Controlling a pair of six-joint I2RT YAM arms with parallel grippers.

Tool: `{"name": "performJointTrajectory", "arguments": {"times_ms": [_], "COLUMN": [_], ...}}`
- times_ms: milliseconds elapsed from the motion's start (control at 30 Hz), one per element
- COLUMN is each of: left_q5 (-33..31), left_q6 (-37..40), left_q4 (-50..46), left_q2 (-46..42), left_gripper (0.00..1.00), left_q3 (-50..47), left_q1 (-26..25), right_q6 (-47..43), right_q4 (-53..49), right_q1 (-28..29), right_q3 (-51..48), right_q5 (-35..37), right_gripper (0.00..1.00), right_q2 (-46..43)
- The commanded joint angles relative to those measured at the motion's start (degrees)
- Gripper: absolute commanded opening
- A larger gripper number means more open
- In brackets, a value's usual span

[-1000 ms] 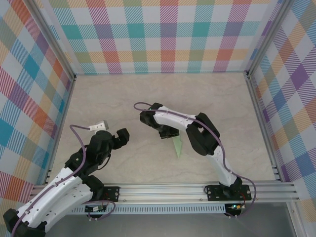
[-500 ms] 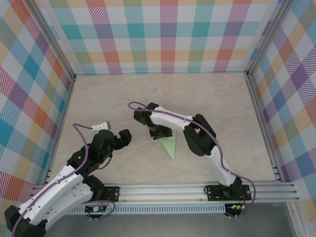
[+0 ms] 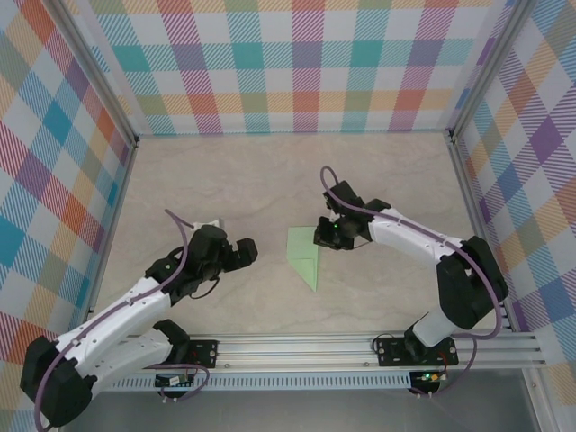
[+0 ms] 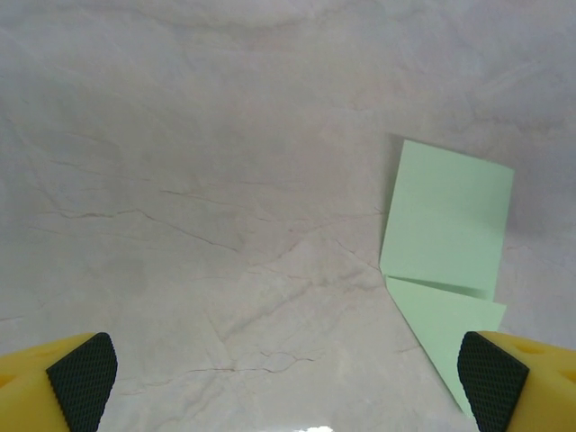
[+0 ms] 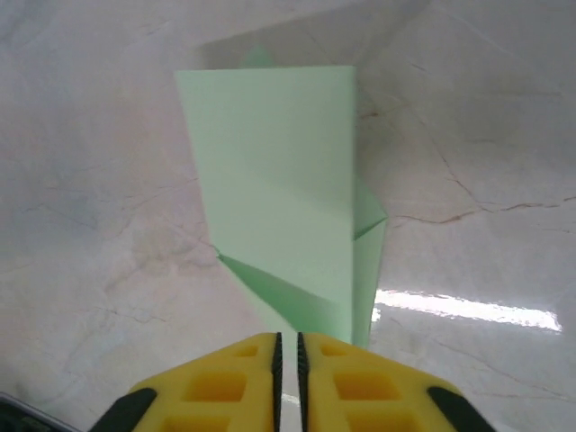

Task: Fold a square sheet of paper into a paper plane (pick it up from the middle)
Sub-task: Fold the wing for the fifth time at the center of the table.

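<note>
Since the paper plane (image 3: pixel 304 255) looks light and flimsy, pinch its centre crease gently. Left end effector (image 4: pixel 288 373) stands open at its nine o'clock; right end effector (image 5: pixel 288 355), at two o'clock, is closed.

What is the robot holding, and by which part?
The left jaws are open and empty. The right jaws are shut at the edge of the green paper; whether they pinch it cannot be told.
</note>
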Motion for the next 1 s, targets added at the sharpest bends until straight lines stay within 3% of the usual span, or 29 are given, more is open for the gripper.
{"name": "performJointTrajectory", "arguments": {"times_ms": [0,233,967], "left_q5": [8.0,13.5,20.7], "left_q6": [1.1,-1.0,-2.1], "left_q4": [3.7,6.4,10.2], "left_q2": [5.2,17.1,28.2], "left_gripper": [0.98,0.92,0.9], "left_q3": [2.8,6.9,11.3], "left_q1": [0.8,0.8,0.2], "right_q6": [-0.1,1.6,0.7], "right_q4": [12.8,20.9,26.2], "right_q1": [0.1,-1.6,-6.0], "right_q3": [-3.5,-7.8,-13.9], "right_q5": [-13.0,-20.8,-21.5], "right_gripper": [0.09,0.07,0.06], "right_q2": [-0.8,3.9,10.4]}}
